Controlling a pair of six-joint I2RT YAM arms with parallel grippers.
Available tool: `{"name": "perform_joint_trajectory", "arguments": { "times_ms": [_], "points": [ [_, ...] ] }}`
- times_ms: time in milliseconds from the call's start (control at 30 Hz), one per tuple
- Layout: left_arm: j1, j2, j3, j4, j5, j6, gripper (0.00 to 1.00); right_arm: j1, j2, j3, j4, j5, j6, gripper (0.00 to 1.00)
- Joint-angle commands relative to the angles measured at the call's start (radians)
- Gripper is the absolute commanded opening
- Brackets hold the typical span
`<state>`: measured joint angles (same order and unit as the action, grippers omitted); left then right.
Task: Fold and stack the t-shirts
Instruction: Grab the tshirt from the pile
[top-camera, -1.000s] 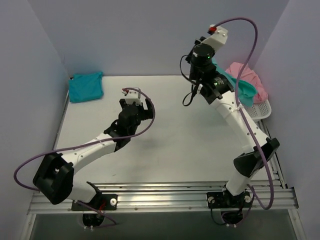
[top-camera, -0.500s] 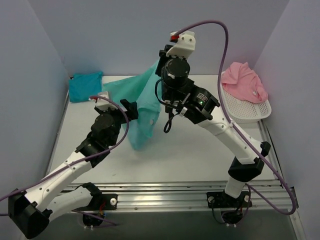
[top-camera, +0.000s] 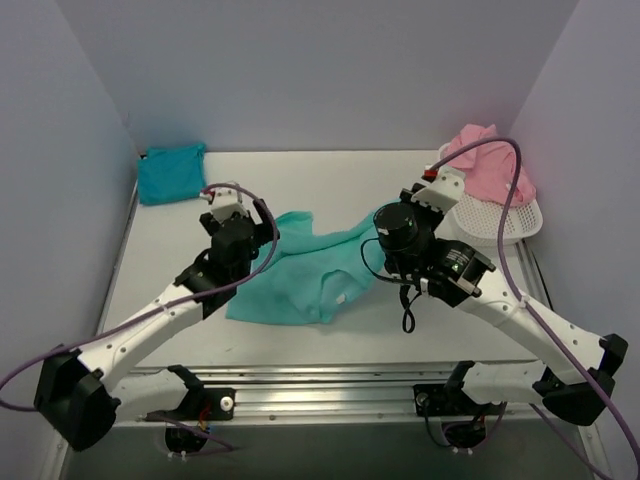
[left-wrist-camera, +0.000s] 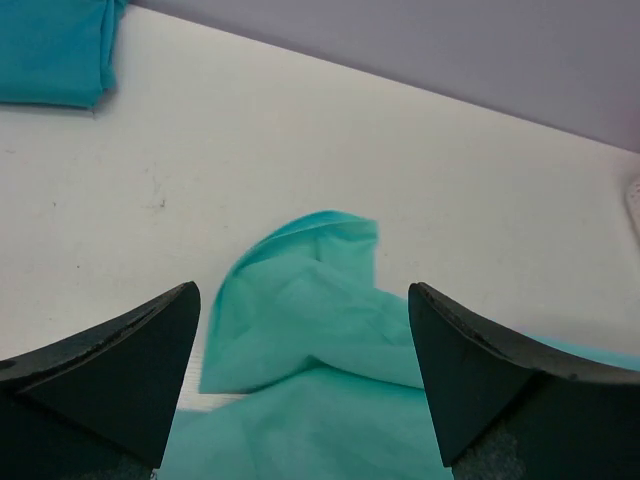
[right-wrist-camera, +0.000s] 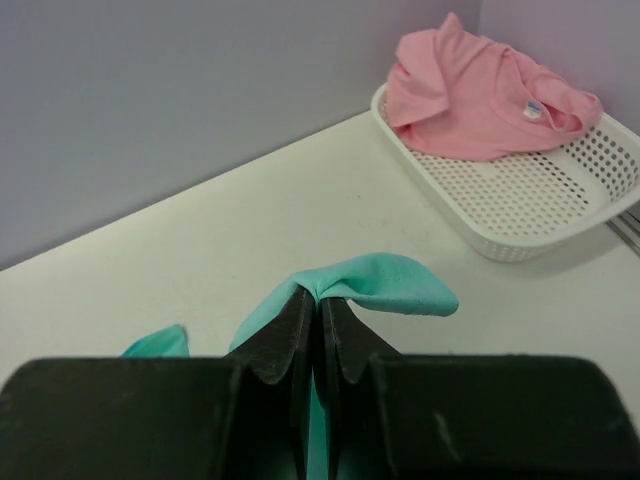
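The sea-green t-shirt lies crumpled and partly spread on the middle of the table. My right gripper is shut on a raised fold at its right edge, which the right wrist view shows pinched between the fingers. My left gripper is open and empty high above the shirt's left part. The turquoise-blue t-shirt lies folded at the back left corner and shows in the left wrist view. The pink t-shirt lies bunched in the basket.
The white mesh basket stands at the table's back right edge, also in the right wrist view. Purple walls close in the back and both sides. A metal rail runs along the near edge.
My right arm has carried the sea-green shirt from above the basket to the middle and lowered it onto the table. My left arm has moved in over the shirt's left part.
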<state>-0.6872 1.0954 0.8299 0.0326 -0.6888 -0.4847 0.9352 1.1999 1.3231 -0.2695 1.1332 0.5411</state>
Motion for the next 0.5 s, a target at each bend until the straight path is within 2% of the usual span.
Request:
{"name": "perform_joint_trajectory", "arguments": {
  "times_ms": [0,133,200,300,467],
  "points": [
    [0.046,0.112,0.092,0.012,0.0,0.032,0.94,-0.05,-0.013,-0.059,-0.172,0.03,0.267,0.0],
    [0.116,0.282,0.208,0.032,0.104,0.041,0.94,-0.059,-0.011,-0.131,-0.261,-0.029,0.347,0.0],
    [0.14,0.342,0.25,0.058,0.162,0.058,0.94,-0.062,-0.023,-0.204,-0.237,-0.09,0.353,0.0],
    [0.146,0.519,0.365,0.056,0.227,0.103,0.94,-0.064,-0.037,-0.316,-0.165,-0.201,0.356,0.0],
    [0.147,0.753,0.622,0.001,0.333,0.129,0.94,-0.053,0.001,-0.409,-0.042,-0.328,0.352,0.0]
  ]
}}
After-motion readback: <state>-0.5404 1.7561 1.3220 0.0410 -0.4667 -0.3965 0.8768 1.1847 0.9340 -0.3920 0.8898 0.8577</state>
